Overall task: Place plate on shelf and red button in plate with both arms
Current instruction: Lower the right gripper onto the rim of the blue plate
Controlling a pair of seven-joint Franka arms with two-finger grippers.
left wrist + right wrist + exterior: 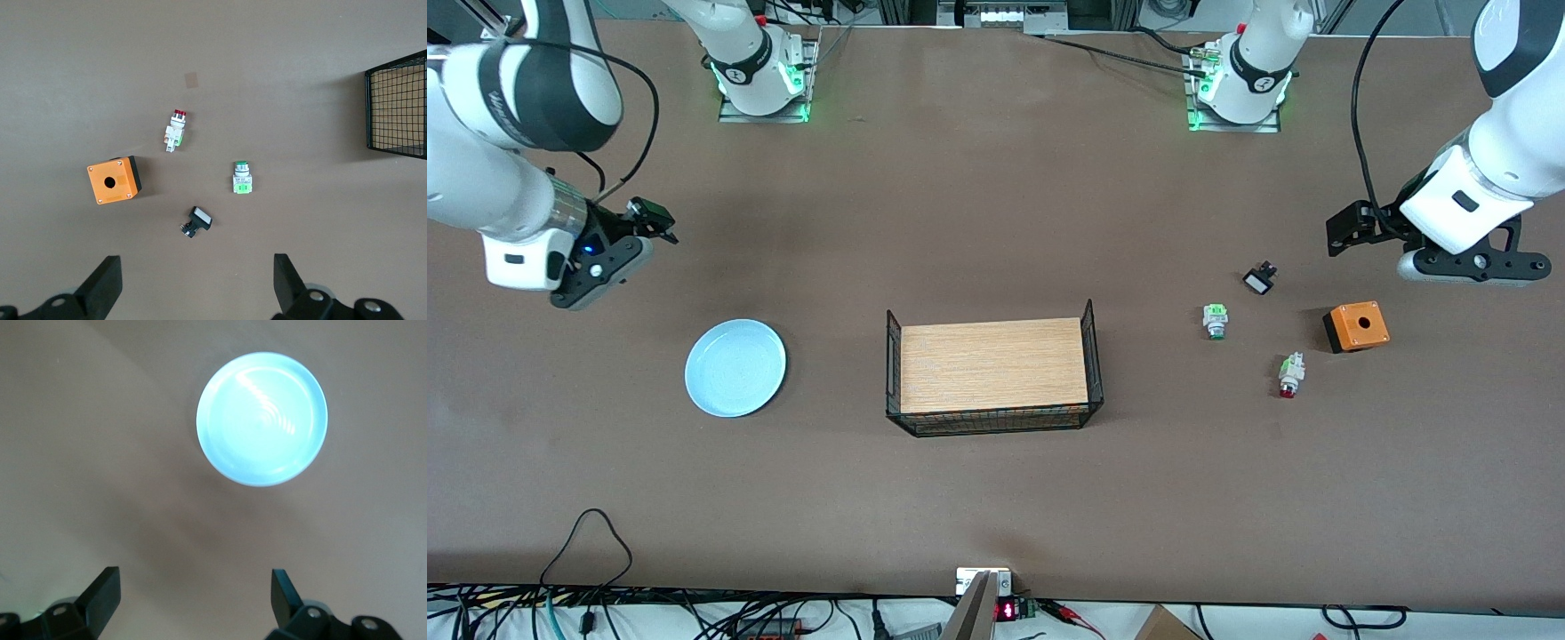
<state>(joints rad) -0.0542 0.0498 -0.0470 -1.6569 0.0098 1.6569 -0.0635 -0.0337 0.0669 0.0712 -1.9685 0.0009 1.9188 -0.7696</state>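
Plate [261,419] apart from open right claw [190,600], red button [175,129] apart from open left claw [193,283]

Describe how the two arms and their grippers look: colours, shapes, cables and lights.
Both arms are glossy white with rounded shells and black joint bands, on bases lit green. The right arm trails a thin black cable and shows a small blue light near its wrist. The left arm has a looping black cable. The left gripper and right gripper are black, with two flat, wedge-shaped fingers and silver screws.
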